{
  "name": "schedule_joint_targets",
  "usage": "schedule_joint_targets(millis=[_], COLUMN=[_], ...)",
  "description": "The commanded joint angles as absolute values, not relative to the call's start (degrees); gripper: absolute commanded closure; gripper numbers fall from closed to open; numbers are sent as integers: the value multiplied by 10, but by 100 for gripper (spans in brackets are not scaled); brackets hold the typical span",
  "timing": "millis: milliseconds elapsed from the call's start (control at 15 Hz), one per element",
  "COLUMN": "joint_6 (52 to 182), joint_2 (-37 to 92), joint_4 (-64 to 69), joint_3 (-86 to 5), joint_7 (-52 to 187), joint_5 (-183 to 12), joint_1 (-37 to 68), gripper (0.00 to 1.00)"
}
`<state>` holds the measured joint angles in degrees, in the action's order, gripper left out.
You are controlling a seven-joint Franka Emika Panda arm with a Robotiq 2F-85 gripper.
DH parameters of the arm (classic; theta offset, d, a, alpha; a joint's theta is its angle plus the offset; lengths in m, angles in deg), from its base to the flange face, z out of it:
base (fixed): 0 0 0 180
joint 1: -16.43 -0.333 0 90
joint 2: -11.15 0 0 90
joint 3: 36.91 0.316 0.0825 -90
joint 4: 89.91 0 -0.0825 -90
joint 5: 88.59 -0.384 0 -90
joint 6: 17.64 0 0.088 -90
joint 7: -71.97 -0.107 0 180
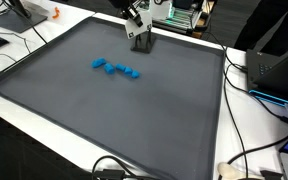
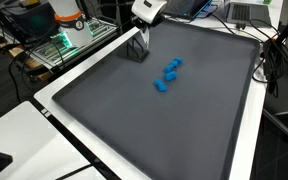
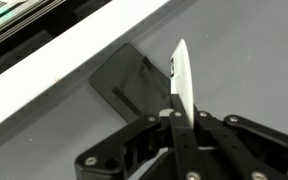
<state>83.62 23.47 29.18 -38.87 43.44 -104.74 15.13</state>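
My gripper [image 1: 139,41] stands low over the far edge of a dark grey mat [image 1: 114,115], also seen in the other exterior view [image 2: 138,50]. In the wrist view its fingers [image 3: 181,116] are shut on a thin white flat piece [image 3: 181,72] that sticks out past the fingertips. A black stand sits on the mat beside the white table border [image 3: 74,62]. A cluster of small blue blocks [image 1: 115,69] lies on the mat a short way from the gripper; it also shows in an exterior view [image 2: 168,75]. They are out of the wrist view.
The mat [image 2: 154,120] covers most of a white table [image 2: 59,110]. Cables [image 1: 246,70] and a laptop [image 1: 279,70] lie along one side. An electronics rack [image 2: 69,40] and an orange item [image 1: 55,14] stand beyond the far edge.
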Motion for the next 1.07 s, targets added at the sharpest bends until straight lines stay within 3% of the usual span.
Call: schedule_joint_targets(millis=[0,1000], joint_6=[883,1051], joint_2=[201,183], joint_4=[353,471], joint_3=[-395,-389], joint_7=[376,307], joint_5=[-1082,-1156], joint_1=[153,154], gripper=[99,99])
